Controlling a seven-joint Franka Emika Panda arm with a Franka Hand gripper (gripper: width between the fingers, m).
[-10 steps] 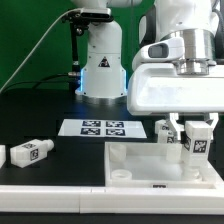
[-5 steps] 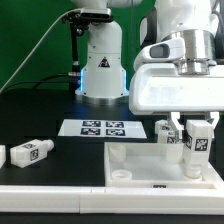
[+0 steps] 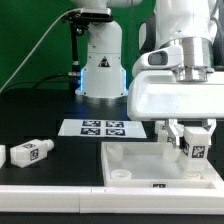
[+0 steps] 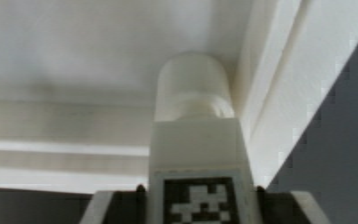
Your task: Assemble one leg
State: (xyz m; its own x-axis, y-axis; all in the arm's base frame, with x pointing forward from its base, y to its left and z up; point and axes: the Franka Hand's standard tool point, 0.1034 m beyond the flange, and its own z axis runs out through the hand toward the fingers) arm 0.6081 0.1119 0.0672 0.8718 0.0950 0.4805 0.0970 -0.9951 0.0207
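My gripper [image 3: 193, 140] is shut on a white leg [image 3: 193, 150] with a black-and-white tag and holds it upright over the right part of the large flat white square piece [image 3: 135, 160]. In the wrist view the leg [image 4: 197, 130] runs away from my gripper [image 4: 197, 205], its rounded end close to a raised inner edge of the white piece [image 4: 87, 60]. Whether the end touches the piece I cannot tell. Another leg [image 3: 32, 151] lies on the table at the exterior view's left.
The marker board [image 3: 105, 128] lies on the black table behind the square piece. The arm's white base [image 3: 102, 65] stands at the back. Another white block [image 3: 2, 155] lies at the left edge. A further white leg [image 3: 161, 130] shows beside my gripper.
My gripper with the leg has moved a little lower over the square piece.
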